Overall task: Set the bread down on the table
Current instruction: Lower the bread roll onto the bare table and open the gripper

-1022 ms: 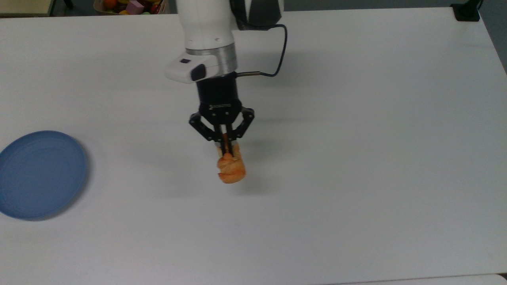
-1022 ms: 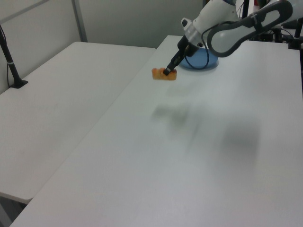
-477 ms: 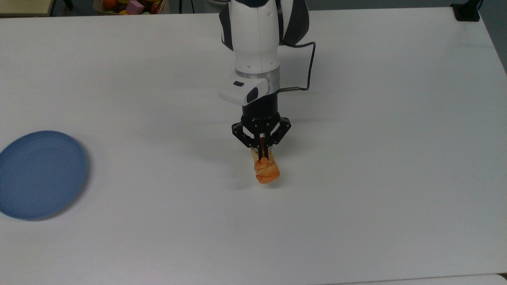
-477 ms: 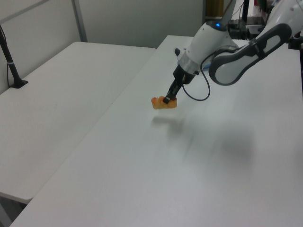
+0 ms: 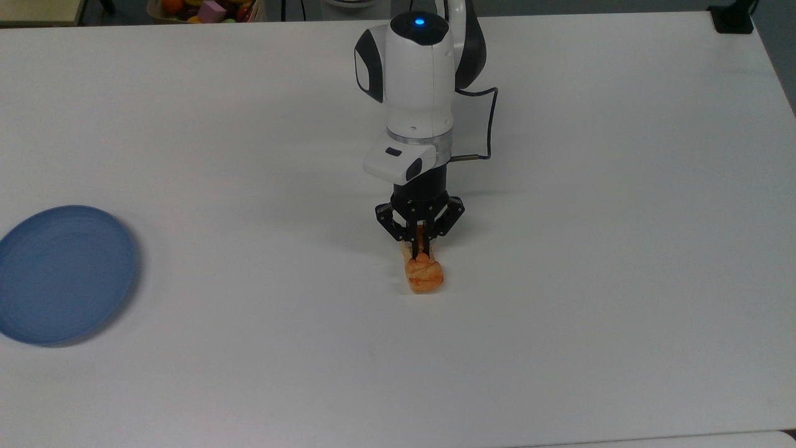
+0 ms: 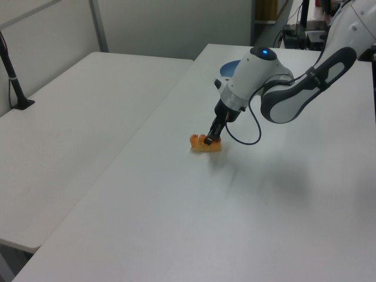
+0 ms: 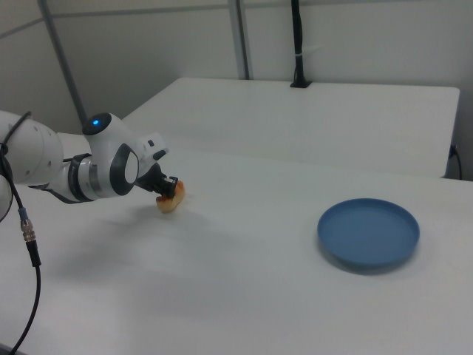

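The bread [image 5: 424, 274] is a small golden-orange lumpy roll near the middle of the white table [image 5: 591, 261]. It seems to rest on or just above the surface. My gripper [image 5: 421, 249] points down and is starting to open on the roll's far end. The left view shows the bread [image 6: 205, 144] under the gripper [image 6: 211, 138], with its shadow close beneath. From the right view, the bread [image 7: 171, 200] sits at the gripper [image 7: 168, 191] tip.
A round blue plate [image 5: 62, 274] lies at the top view's left edge, also seen as a blue plate [image 7: 368, 231] in the right view. A second white table [image 6: 76, 117] stands alongside. A bin of toys [image 5: 205, 9] sits beyond the table's far edge.
The arm carried the bread toward the top view's right and lowered it to the table surface. The gripper is starting to open on it.
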`<state>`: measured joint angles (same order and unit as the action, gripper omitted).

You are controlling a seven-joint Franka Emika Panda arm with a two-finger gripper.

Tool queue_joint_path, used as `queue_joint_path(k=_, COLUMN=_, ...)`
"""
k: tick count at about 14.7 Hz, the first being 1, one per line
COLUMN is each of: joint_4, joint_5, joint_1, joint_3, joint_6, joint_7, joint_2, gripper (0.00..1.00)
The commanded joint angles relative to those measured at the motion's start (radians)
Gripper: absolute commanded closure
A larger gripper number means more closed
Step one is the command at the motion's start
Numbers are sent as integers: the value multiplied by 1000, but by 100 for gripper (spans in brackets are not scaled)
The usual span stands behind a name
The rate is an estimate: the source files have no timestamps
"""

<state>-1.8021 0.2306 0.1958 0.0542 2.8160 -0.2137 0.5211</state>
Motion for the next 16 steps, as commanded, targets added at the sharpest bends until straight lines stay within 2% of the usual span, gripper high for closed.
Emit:
queue_joint_path(k=1, joint_4=-5, joint_5=27, joint_1=7, joint_3=-8, joint_6=16, joint_7=-33, joint_2=0, gripper=33)
queue_joint_path(k=2, joint_4=-8, joint_5=29, joint_1=5, joint_3=-8, joint_6=13, joint_7=-33, joint_2=0, gripper=13)
queue_joint_path(k=3, joint_4=-8, joint_5=29, joint_1=2, joint_3=-8, joint_6=11, joint_7=-33, joint_2=0, gripper=0)
queue_joint_path(k=10, joint_4=-3, joint_5=27, joint_1=2, joint_3=-8, joint_6=-33, joint_7=-70, joint_2=-16, gripper=0)
queue_joint_path(k=13, joint_4=-5, joint_5=24, joint_1=-4, joint_3=-7, joint_6=-59, joint_7=-117, joint_2=-62, gripper=0)
queue_joint_path(k=16, joint_4=-2, joint_5=15, joint_1=-9, joint_3=-5, joint_6=-166, joint_7=-241, joint_2=-136, gripper=0)
